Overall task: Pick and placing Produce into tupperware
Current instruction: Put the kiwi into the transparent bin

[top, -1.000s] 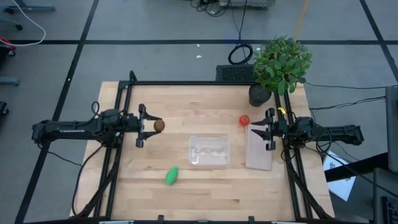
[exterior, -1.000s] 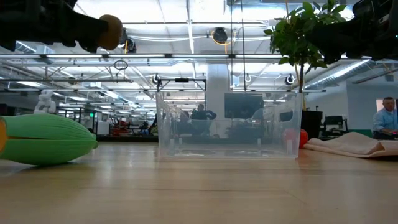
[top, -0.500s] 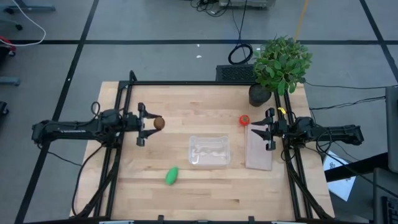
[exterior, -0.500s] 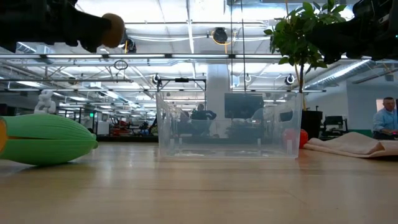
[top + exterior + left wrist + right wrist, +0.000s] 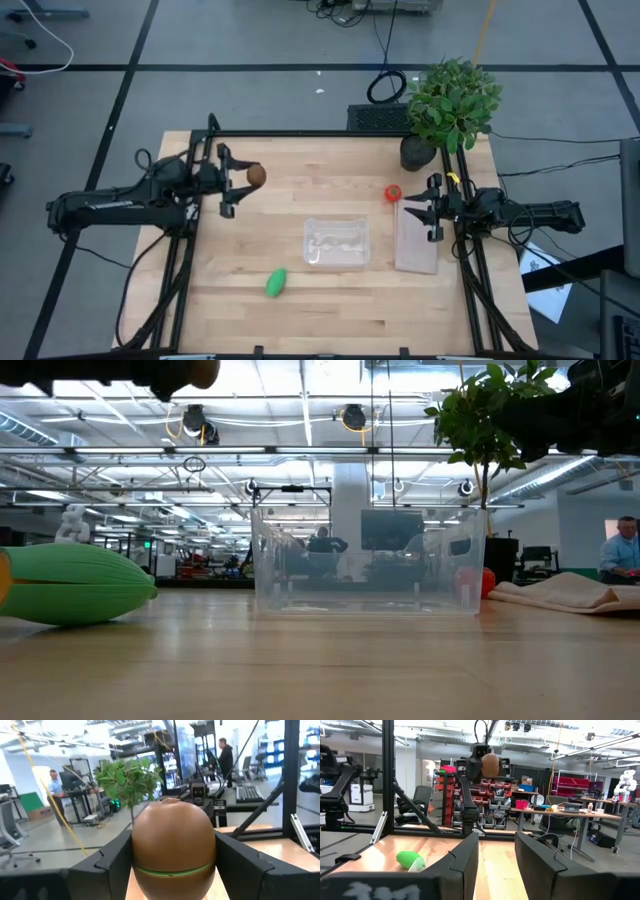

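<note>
The brown kiwi (image 5: 256, 176) is in my left gripper (image 5: 247, 178), which is shut on it above the table's far left part; it also shows in the low view as kiwi (image 5: 200, 370) and in the right wrist view as kiwi (image 5: 490, 764). The clear tupperware (image 5: 337, 243) stands mid-table on its flat base. The red tomato (image 5: 393, 192) rests on the wood beyond it to the right. The green oblong piece (image 5: 276, 282) lies on its side near the front. My right gripper (image 5: 427, 208) is open over the whitish panel, touching nothing. My left gripper pinches the kiwi's two opposite sides (image 5: 145, 845) between its two fingers (image 5: 112, 862). The fingers come level from the table's left. The kiwi is lifted clear of the table, its stem end up and a green seam (image 5: 172, 869) running around its lower part.
A potted plant (image 5: 450, 105) stands at the far right corner. A flat whitish panel (image 5: 417, 245) lies right of the tupperware. Black frame rails (image 5: 190, 230) run along the table's left and right sides. People and workbenches show in the room beyond.
My left gripper has carried the kiwi upward and toward the table's far edge, mostly in the last half second, staying shut on it. The arm has swung to a slight slant. The other pieces, the tupperware and my right arm have kept still.
</note>
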Motion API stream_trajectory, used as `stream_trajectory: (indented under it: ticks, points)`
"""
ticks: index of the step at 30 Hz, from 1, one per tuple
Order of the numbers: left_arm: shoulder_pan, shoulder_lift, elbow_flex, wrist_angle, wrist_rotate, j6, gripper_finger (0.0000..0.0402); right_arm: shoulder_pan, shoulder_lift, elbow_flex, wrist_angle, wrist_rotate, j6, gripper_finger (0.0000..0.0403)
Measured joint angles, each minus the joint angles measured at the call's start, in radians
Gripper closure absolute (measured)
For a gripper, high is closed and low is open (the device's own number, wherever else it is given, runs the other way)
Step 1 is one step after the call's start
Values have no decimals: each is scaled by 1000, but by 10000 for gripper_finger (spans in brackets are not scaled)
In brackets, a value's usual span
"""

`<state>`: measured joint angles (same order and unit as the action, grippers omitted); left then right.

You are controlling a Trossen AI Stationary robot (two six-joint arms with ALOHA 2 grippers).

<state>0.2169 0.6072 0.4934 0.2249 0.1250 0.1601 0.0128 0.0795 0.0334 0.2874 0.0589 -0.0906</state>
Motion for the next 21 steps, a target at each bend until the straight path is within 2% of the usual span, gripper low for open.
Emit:
stream_trajectory:
  ticks: [10,21]
  points:
    - [75,251,212,-42,180,3,163,0,0,0,0,0,0,282]
    - [98,433,383,-51,317,26,163,0,0,0,0,0,-1,282]
